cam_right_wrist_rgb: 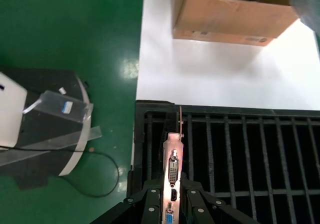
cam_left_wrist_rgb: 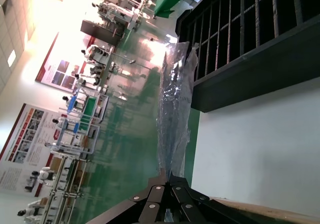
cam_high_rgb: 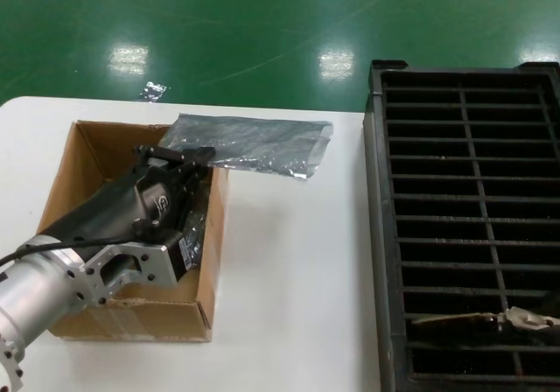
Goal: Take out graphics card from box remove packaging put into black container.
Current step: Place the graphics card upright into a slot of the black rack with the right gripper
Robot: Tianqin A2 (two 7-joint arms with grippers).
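The brown box (cam_high_rgb: 61, 182) stands on the white table at the left, also in the right wrist view (cam_right_wrist_rgb: 230, 19). My left gripper (cam_high_rgb: 203, 156) reaches over the box's far corner and is shut on the edge of the crinkly grey packaging (cam_high_rgb: 254, 143). The bag stretches away from the jaws (cam_left_wrist_rgb: 169, 176) as a thin sheet (cam_left_wrist_rgb: 172, 109). The graphics card (cam_high_rgb: 486, 322) is held above the near slots of the black container (cam_high_rgb: 376, 234). My right gripper (cam_right_wrist_rgb: 172, 184) is shut on the card's silver bracket (cam_right_wrist_rgb: 173, 149). It is at the lower right edge of the head view.
Shiny bag-wrapped dark cards (cam_high_rgb: 192, 226) lie inside the box under my left arm. White table separates box and tray. A scrap of foil (cam_high_rgb: 153, 90) lies on the green floor beyond. The robot's base (cam_right_wrist_rgb: 45, 129) stands beside the tray's near corner.
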